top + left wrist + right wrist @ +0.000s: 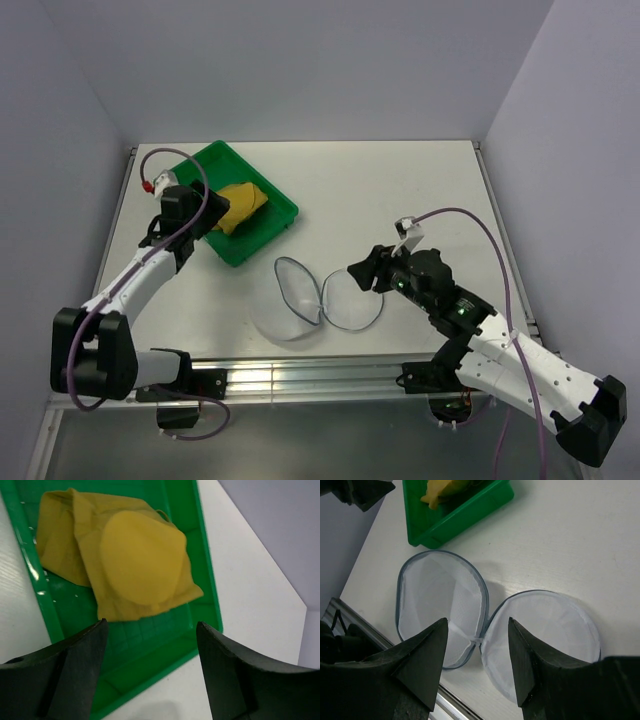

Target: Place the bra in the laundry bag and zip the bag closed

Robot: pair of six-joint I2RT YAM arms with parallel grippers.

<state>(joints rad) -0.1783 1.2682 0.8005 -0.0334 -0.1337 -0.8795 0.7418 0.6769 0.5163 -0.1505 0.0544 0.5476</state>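
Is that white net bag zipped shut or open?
Open. The laundry bag lies spread in two round halves, joined at one edge, with bare mesh showing inside both.

Mustard-yellow bra point(240, 206) crumpled in green tray point(255, 241), white mesh bag point(292, 300) unzipped, two round halves lying open side by side on table point(400, 190)

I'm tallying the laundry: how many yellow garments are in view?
1: the bra lies in the green tray, ahead of the left gripper. Others could hide beneath it.

Glossy plastic tray point(206, 580), matt cloth bra point(135, 555) — translucent mesh laundry bag point(440, 605)
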